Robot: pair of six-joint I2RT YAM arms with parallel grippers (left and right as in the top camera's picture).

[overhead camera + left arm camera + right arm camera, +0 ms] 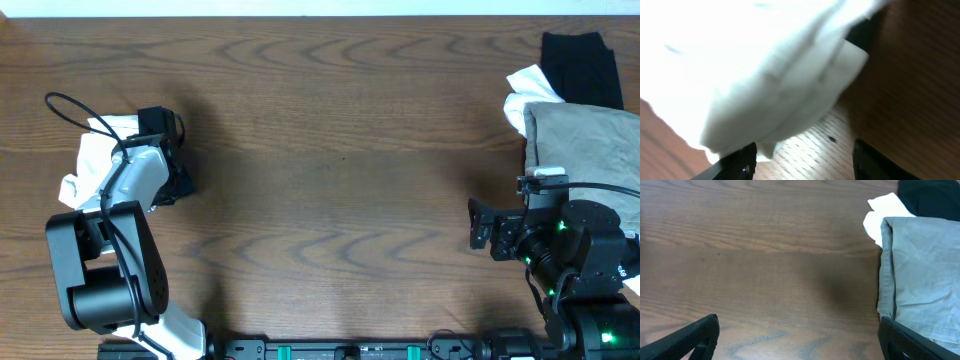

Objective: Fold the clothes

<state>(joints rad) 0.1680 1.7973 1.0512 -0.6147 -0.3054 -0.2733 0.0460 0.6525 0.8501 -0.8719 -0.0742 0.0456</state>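
Note:
A crumpled white garment lies at the table's left, partly under my left arm. In the left wrist view this white cloth fills the upper left and its lower edge hangs over my left finger. My left gripper stands open, with bare wood between the jaws. Folded khaki-grey shorts lie at the far right on another white garment and beside a black one. My right gripper is open over bare table, just left of the shorts.
The brown wooden table stretches between the two arms. The right pile reaches the table's right edge. Both arm bases stand at the front edge.

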